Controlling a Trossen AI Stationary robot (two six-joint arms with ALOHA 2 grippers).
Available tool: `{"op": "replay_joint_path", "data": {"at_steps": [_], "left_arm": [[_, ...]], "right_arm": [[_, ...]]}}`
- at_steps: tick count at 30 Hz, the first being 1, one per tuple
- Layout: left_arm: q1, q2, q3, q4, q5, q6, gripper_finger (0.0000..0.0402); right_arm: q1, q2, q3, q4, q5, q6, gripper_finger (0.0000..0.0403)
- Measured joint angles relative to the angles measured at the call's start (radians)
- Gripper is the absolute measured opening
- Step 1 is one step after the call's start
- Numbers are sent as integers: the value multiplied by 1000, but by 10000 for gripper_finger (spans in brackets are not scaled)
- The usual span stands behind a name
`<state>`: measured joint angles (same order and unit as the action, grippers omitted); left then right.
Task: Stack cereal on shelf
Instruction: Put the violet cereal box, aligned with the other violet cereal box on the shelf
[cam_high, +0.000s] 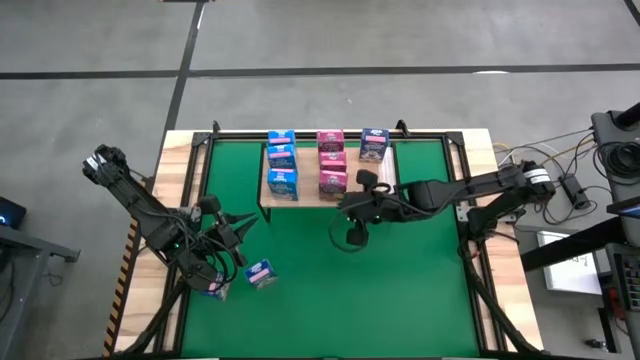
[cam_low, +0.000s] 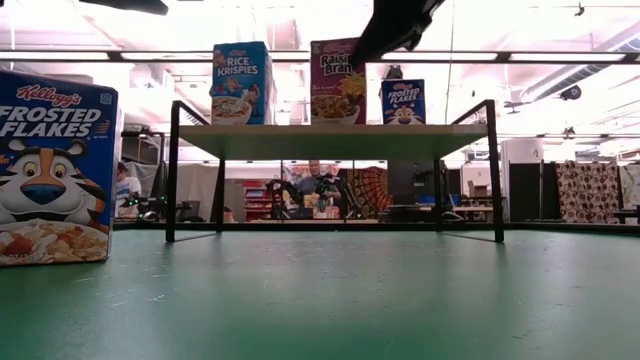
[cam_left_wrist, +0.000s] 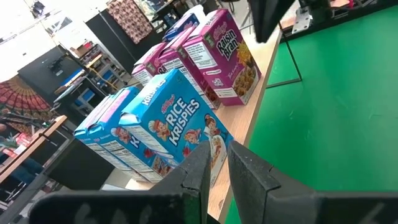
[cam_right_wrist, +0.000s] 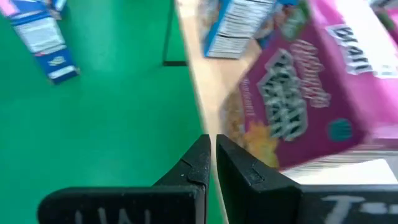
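Frosted Flakes box (cam_low: 55, 170) cut off at the low view's left edge; pink box (cam_right_wrist: 311, 93) blurred.

The wood shelf (cam_high: 310, 192) with its thin black frame stood at the mat's far side, carrying upright rows: three light-blue Rice Krispies boxes (cam_high: 281, 165) left, three pink Raisin Bran boxes (cam_high: 331, 160) middle, one dark-blue Frosted Flakes box (cam_high: 374, 146) right. Two more Frosted Flakes boxes (cam_high: 260, 273) sat on the near-left mat.
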<state>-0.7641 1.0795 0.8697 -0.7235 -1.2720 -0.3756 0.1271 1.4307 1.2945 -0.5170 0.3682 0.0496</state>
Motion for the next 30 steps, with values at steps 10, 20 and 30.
{"op": "replay_joint_path", "data": {"at_steps": [10,20,30], "left_arm": [[0,0,0,0,0,0,39],[0,0,0,0,0,0,39],[0,0,0,0,0,0,39]], "right_arm": [[-64,3,-3,-9,0,-26,18],[-64,3,0,-74,-1,-24,18],[-62,-2,1,-141,-4,25,18]]}}
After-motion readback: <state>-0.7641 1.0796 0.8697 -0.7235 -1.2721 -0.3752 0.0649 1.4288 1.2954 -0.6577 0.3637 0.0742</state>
